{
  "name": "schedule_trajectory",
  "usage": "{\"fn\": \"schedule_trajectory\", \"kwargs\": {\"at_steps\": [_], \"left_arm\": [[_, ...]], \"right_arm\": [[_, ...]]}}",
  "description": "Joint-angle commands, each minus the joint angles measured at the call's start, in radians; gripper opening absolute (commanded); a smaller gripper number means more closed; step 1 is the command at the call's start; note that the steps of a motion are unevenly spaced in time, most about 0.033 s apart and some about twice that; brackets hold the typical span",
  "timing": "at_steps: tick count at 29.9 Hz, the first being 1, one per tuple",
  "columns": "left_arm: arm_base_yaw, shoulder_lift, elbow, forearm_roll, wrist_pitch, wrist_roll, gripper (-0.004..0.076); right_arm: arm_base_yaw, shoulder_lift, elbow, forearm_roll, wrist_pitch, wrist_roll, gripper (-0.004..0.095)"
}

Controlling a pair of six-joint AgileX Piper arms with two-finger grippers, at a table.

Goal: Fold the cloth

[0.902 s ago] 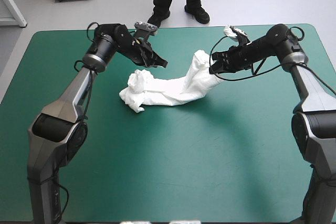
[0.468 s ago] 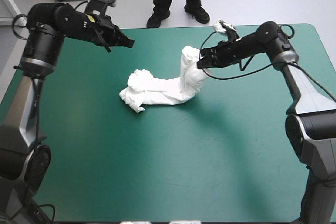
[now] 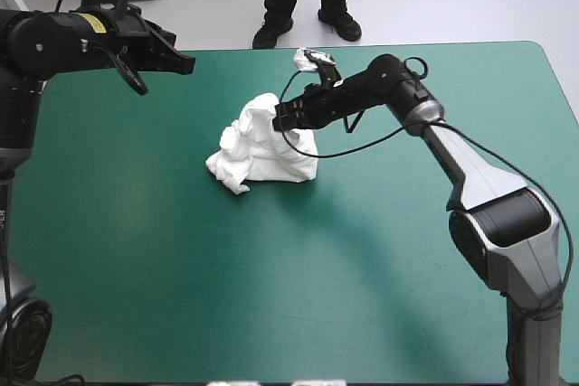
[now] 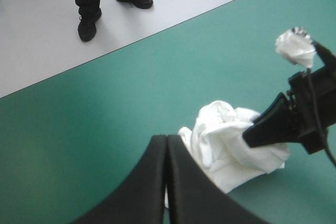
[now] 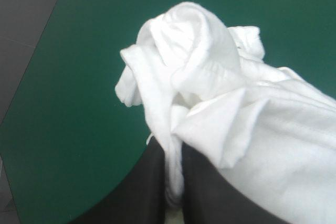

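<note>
The white T-shirt (image 3: 258,146) lies as a crumpled heap on the teal-green cover, left of the table's middle and toward the far side. My right gripper (image 3: 280,117) is over the top of the heap, shut on a fold of the T-shirt (image 5: 210,77). In the right wrist view a strip of cloth runs between its black fingers (image 5: 152,182). My left gripper (image 3: 185,65) hangs raised, off to the left near the far edge and apart from the shirt, its fingers met in one arch (image 4: 167,139). Ahead of it lie the heap (image 4: 226,145) and the right gripper (image 4: 262,129).
The table's far edge (image 3: 271,48) runs close behind the heap, with grey floor beyond it. Teal-green cover (image 3: 298,268) stretches in front of the shirt and to both sides of it.
The right gripper has swept left with its hold on the shirt, bunching the stretched-out part onto the heap. The left arm has lifted and pulled back to the left, away from the shirt.
</note>
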Motion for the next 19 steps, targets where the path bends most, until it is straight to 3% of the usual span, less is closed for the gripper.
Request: {"fn": "schedule_trajectory", "kwargs": {"at_steps": [1, 4, 6, 12, 14, 19], "left_arm": [[0.001, -0.051, -0.025, -0.004, -0.001, -0.014, -0.001], [0.001, -0.055, -0.025, -0.004, 0.0, -0.014, -0.001], [0.001, -0.055, -0.025, -0.004, 0.0, -0.014, -0.001], [0.001, -0.055, -0.025, -0.004, 0.002, -0.016, -0.001], [0.001, -0.055, -0.025, -0.004, 0.002, -0.016, -0.001], [0.001, -0.056, -0.025, -0.004, 0.002, -0.016, -0.001]], "right_arm": [[0.043, -0.024, -0.058, 0.093, -0.054, -0.026, -0.0007], [0.07, 0.018, -0.088, 0.143, -0.038, -0.084, 0.0016], [0.083, 0.041, -0.101, 0.177, -0.025, -0.109, 0.0097], [0.094, 0.076, -0.111, 0.18, 0.014, -0.11, 0.0519], [0.094, 0.077, -0.111, 0.182, 0.017, -0.11, 0.0617], [0.093, 0.077, -0.16, 0.182, 0.069, -0.112, 0.0644]]}}
